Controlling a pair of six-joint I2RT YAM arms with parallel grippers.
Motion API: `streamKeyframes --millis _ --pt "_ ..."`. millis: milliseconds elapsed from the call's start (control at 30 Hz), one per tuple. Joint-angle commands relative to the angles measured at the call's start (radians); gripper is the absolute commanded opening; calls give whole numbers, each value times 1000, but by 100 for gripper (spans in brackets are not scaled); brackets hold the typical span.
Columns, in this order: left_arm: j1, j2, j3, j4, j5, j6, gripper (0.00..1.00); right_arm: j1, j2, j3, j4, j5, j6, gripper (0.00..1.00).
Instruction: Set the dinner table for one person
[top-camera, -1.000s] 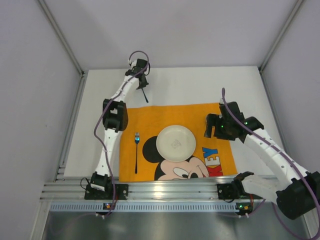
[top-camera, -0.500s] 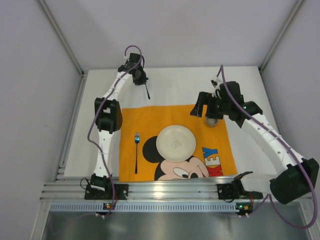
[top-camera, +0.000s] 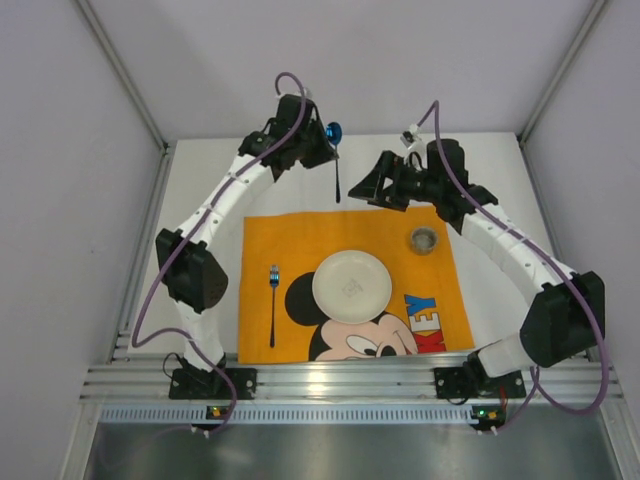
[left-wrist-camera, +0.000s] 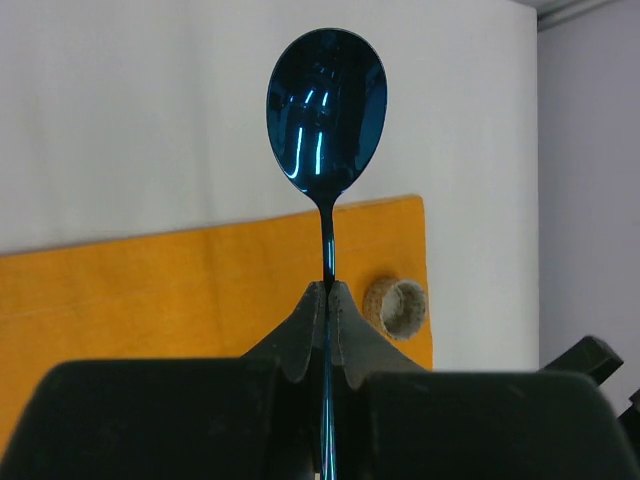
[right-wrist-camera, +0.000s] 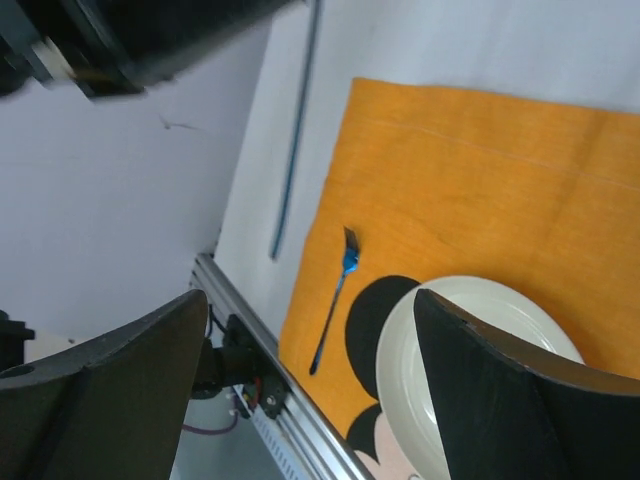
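The white dinner table (top-camera: 200, 200) carries an orange Mickey Mouse cloth (top-camera: 300, 235). On the cloth lie a white plate (top-camera: 352, 285), a blue fork (top-camera: 273, 300) to its left and a small grey cup (top-camera: 424, 239) at the back right corner. My left gripper (top-camera: 318, 148) is shut on a blue spoon (top-camera: 333, 131) and holds it in the air above the table's back, bowl up (left-wrist-camera: 326, 110). The spoon's handle hangs down (top-camera: 337, 185). My right gripper (top-camera: 378, 186) is open and empty, close to the right of the spoon.
Grey walls and aluminium rails (top-camera: 130, 90) enclose the table. A metal rail (top-camera: 330, 380) runs along the near edge. The right wrist view shows the fork (right-wrist-camera: 338, 295), the plate (right-wrist-camera: 398, 365) and the hanging spoon handle (right-wrist-camera: 295, 150).
My left gripper has swung right and lifted the spoon. My right gripper has moved away from the cup on the cloth, back and left, towards the spoon.
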Motion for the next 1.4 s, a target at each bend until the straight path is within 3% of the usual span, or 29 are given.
streamKeyframes --millis 0,467,600,700,800,833,1100,1233,1367 --pt "-51 -49 -81 43 -18 -50 0 -5 -50 11 188 -78 89 84" --pt "-153 -59 -26 58 -30 -113 0 22 -94 -83 85 17 44 68" --pt "-163 -63 -26 58 -42 -125 0 24 -97 -95 90 11 44 51" --pt "-174 -65 -25 62 -62 -128 0 25 -97 -101 91 10 47 19" --pt "-177 -66 -29 63 -67 -136 0 25 -108 -111 90 16 47 9" --pt "-177 -65 -29 63 -67 -137 0 25 -111 -115 91 17 46 1" --pt "-189 -101 -66 34 -91 -91 0 13 -192 -138 9 51 -14 0" --pt "-189 -184 -176 -21 -206 -16 45 -51 -272 -221 -36 44 -36 0" --pt "-188 -296 -310 -34 -289 25 69 -113 -371 -305 -90 33 -68 0"
